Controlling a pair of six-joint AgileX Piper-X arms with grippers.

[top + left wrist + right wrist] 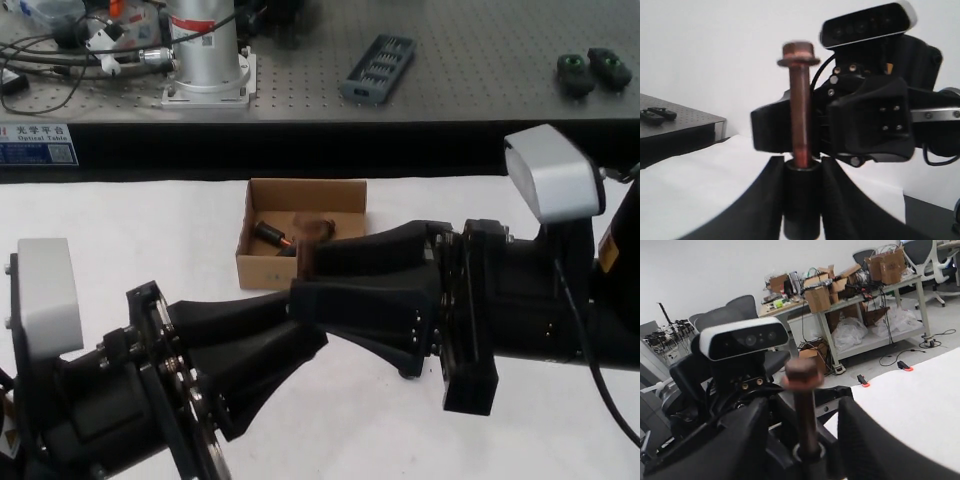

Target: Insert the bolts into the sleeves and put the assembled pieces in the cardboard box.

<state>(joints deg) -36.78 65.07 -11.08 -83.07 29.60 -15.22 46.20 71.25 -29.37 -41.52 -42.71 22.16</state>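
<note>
My left gripper [802, 164] is shut on a black sleeve [801, 200]. A copper bolt [800, 100] stands upright in the sleeve, its flanged head on top. My right gripper [805, 412] is open, one finger on each side of the bolt [804, 400] without touching it. In the high view the two grippers meet nose to nose, right in front of the cardboard box [300, 186]. A dark assembled piece [272, 235] lies inside the box.
A white cloth [120, 215] covers the bench. Behind it, a perforated optical table holds a metal post base [205, 60], a black rack [378, 65], two black parts [595, 70] and cables [60, 45].
</note>
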